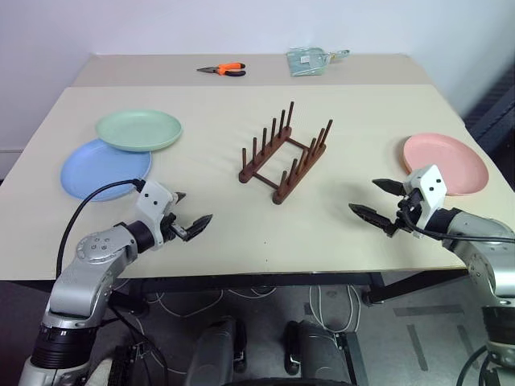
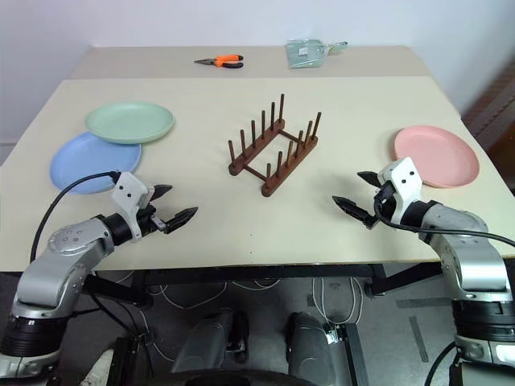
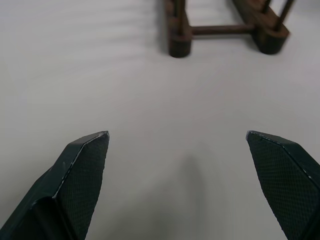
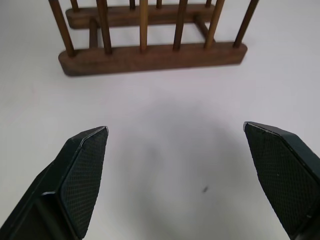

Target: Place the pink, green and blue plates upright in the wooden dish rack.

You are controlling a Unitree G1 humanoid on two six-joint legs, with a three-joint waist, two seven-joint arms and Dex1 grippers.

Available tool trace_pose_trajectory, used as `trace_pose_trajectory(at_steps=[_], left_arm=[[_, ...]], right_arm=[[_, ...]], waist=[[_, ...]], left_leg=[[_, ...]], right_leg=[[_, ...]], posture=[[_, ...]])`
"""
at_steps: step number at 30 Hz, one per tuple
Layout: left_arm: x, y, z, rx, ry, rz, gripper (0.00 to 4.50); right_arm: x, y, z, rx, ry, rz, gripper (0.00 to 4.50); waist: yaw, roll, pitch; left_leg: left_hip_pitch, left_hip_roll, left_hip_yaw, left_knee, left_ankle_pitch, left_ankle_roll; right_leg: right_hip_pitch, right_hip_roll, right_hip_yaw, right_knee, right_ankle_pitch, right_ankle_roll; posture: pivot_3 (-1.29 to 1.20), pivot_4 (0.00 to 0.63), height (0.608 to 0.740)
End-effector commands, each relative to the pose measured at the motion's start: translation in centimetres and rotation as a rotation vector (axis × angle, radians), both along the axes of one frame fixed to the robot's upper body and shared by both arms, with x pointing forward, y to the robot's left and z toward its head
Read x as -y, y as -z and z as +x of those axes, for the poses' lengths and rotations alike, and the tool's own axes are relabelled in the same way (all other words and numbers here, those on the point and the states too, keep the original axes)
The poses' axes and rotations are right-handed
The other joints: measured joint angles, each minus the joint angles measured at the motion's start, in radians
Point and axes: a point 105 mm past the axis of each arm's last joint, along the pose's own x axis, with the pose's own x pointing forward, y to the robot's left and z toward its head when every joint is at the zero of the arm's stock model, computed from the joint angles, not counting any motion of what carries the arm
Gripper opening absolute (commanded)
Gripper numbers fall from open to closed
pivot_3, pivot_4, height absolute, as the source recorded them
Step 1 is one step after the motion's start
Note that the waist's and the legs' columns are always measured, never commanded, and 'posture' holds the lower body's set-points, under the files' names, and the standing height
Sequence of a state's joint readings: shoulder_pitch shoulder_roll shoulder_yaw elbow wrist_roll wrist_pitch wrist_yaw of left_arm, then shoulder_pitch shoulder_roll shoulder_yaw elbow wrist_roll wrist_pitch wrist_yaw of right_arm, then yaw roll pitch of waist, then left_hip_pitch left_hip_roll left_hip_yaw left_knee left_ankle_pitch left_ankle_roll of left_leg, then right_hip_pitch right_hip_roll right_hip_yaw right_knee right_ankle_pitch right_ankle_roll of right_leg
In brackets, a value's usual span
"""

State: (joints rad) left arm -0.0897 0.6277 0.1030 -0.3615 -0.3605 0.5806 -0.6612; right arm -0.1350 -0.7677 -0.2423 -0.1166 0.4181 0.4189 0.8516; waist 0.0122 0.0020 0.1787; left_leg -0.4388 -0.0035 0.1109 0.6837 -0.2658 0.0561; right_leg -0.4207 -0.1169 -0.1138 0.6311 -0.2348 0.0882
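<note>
A: How are the claws found?

B: The left claw [image 1: 190, 218] is spread as wide as it goes and nothing is held in it; the same is seen of the right claw [image 1: 376, 199], open and empty. Both are poised low over the surface [image 1: 322, 233], pointed inward toward the wooden dish rack [image 1: 284, 153].

A: And where are the plates placed?

B: The pink plate [image 1: 447, 162] is lying flat just behind and outside the right claw, near it. The blue plate [image 1: 103, 168] is lying beyond the left claw and to its outer side, and the green plate [image 1: 138, 129] is rested partly on the blue one's far edge, overlapping it. The rack stands empty ahead of both claws, roughly midway between them.

A: How is a plate expected to handle?

B: It is judged to be light, stiff and probably plastic, so breakage is little feared; the smooth glaze-like finish may let it slip. A flat plate offers no side to pinch, so the raised rim is judged the place to be taken, one finger under the lip and one above.

A: Any hazard?

B: The green plate is best lifted before the blue, since it is stacked on it. The rack looks light and could be shoved when a plate is lowered between its pegs.
</note>
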Motion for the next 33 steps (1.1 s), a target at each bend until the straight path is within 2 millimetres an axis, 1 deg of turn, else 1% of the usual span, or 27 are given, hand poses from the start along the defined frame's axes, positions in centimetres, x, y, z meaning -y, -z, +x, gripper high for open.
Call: trace_pose_trajectory(at_steps=[1, 3, 5, 9, 11, 13, 15, 16, 17, 19, 21, 23, 27, 30, 32, 33], left_arm=[[-1.3, -1.7, -0.8, 0.032, 0.024, 0.010, 4.50], [-1.8, -1.7, -0.9, 0.024, 0.022, 0.015, 4.50], [-1.7, -1.5, -0.9, 0.016, 0.029, 0.029, 4.50], [-0.6, -1.3, -0.9, 0.011, 0.055, 0.012, 4.50], [0.4, -1.0, -1.2, 0.003, 0.091, 0.009, 4.50], [2.6, -0.3, -1.2, -0.011, 0.136, 0.002, 4.50], [7.0, 1.8, -0.1, -0.018, 0.146, 0.022, 4.50], [8.8, 2.4, 0.4, -0.008, 0.141, 0.035, 4.50], [10.3, 2.7, 1.0, -0.002, 0.124, 0.025, 4.50], [12.0, 3.1, 1.9, -0.016, 0.087, -0.011, 4.50], [14.0, 3.7, 2.8, 0.001, 0.083, 0.016, 4.50], [15.6, 4.1, 3.4, -0.010, 0.079, 0.021, 4.50], [16.7, 4.8, 4.6, -0.029, 0.038, 0.014, 4.50], [18.5, 4.5, 5.1, -0.032, 0.057, -0.025, 4.50], [19.1, 4.6, 5.3, -0.037, 0.061, -0.040, 4.50], [19.4, 4.6, 5.4, -0.033, 0.062, -0.041, 4.26]], right_arm=[[1.2, -2.4, -1.0, 0.046, 0.000, -0.009, 4.43], [1.9, -2.4, -1.2, 0.035, 0.015, -0.013, 4.43], [2.0, -2.3, -1.3, 0.033, 0.015, -0.033, 4.43], [1.7, -2.4, -1.5, 0.040, 0.014, -0.034, 4.43], [1.5, -2.3, -1.7, 0.040, 0.012, -0.033, 4.43], [0.5, -2.2, -2.0, 0.033, -0.016, -0.028, 4.43], [-1.1, -2.0, -2.4, 0.011, -0.061, 0.001, 4.43], [-1.7, -1.9, -2.6, -0.002, -0.078, 0.019, 4.48], [-2.3, -1.9, -2.8, -0.008, -0.095, 0.031, 4.48], [-3.1, -1.8, -3.1, -0.009, -0.106, 0.035, 4.48], [-3.9, -1.6, -3.1, 0.005, -0.100, 0.021, 4.48], [-4.8, -1.5, -3.1, 0.018, -0.110, 0.018, 4.48], [-6.3, -1.3, -3.0, 0.028, -0.134, 0.039, 4.48], [-7.0, -1.6, -3.0, 0.037, -0.152, 0.047, 4.48], [-7.4, -1.5, -2.9, 0.042, -0.152, 0.043, 4.48], [-7.4, -1.5, -2.8, 0.044, -0.148, 0.040, 4.50]], waist=[[0.000, 0.000, 0.000], [0.000, 0.000, 0.000], [0.000, 0.000, 0.000], [0.000, 0.000, 0.000], [0.001, 0.000, 0.000], [0.002, 0.000, 0.000], [0.001, 0.000, 0.000], [0.003, 0.001, 0.000], [0.015, 0.002, -0.001], [0.026, 0.001, -0.001], [0.027, 0.001, -0.001], [0.027, 0.001, -0.001], [0.027, 0.001, -0.001], [0.029, 0.001, -0.001], [0.030, 0.001, -0.002], [0.029, 0.001, -0.002]], left_leg=[[0.000, 0.000, 0.000, 0.000, 0.000, 0.000], [0.000, 0.000, 0.000, 0.000, 0.000, 0.000], [0.000, 0.000, 0.000, 0.000, 0.000, 0.000], [0.000, 0.000, 0.000, 0.000, 0.000, 0.000], [0.000, 0.000, 0.000, 0.000, 0.000, 0.000], [0.000, 0.000, 0.000, 0.000, 0.000, 0.000], [0.000, 0.000, 0.000, 0.000, 0.000, 0.000], [0.000, 0.000, 0.000, 0.000, 0.000, 0.000], [0.000, 0.000, 0.000, 0.000, 0.000, 0.000], [0.002, -0.002, 0.000, 0.001, -0.002, 0.003], [0.002, -0.002, -0.001, 0.001, -0.002, 0.003], [0.003, -0.002, -0.001, 0.001, -0.002, 0.003], [0.006, -0.002, -0.001, 0.001, -0.003, 0.005], [0.007, -0.002, -0.001, 0.001, -0.003, 0.005], [0.007, -0.002, -0.001, 0.002, -0.003, 0.006], [0.007, -0.002, -0.002, 0.002, -0.004, 0.006]], right_leg=[[0.000, 0.000, 0.000, 0.000, 0.000, 0.000], [0.000, 0.000, 0.000, 0.000, 0.000, 0.000], [0.000, 0.000, 0.000, 0.000, 0.000, 0.000], [0.000, 0.000, 0.001, 0.000, 0.000, 0.000], [0.000, 0.000, 0.001, 0.000, 0.000, 0.000], [0.000, -0.001, 0.001, 0.000, 0.000, 0.000], [0.000, -0.001, 0.001, 0.000, 0.000, 0.000], [0.000, -0.001, 0.001, 0.000, 0.000, 0.000], [0.001, -0.001, 0.000, 0.000, 0.000, 0.000], [0.005, 0.000, 0.000, -0.001, 0.001, 0.002], [0.005, 0.000, 0.001, -0.002, 0.000, 0.003], [0.005, -0.001, 0.000, -0.001, 0.000, 0.003], [0.008, -0.002, 0.000, -0.002, 0.000, 0.003], [0.009, -0.002, 0.000, -0.002, 0.000, 0.003], [0.010, -0.003, 0.000, -0.002, 0.000, 0.003], [0.010, -0.003, 0.000, -0.003, 0.000, 0.003]], posture=[[0.00, 0.150, 0.740], [0.00, 0.150, 0.740], [0.00, 0.150, 0.740], [0.00, 0.150, 0.740], [0.00, 0.150, 0.740], [0.00, 0.150, 0.740], [0.00, 0.150, 0.740], [0.00, 0.150, 0.740], [0.00, 0.150, 0.740], [0.00, 0.150, 0.740], [0.00, 0.150, 0.740], [0.00, 0.150, 0.740], [0.00, 0.150, 0.740], [0.00, 0.150, 0.740], [0.00, 0.150, 0.740], [0.00, 0.150, 0.740]])
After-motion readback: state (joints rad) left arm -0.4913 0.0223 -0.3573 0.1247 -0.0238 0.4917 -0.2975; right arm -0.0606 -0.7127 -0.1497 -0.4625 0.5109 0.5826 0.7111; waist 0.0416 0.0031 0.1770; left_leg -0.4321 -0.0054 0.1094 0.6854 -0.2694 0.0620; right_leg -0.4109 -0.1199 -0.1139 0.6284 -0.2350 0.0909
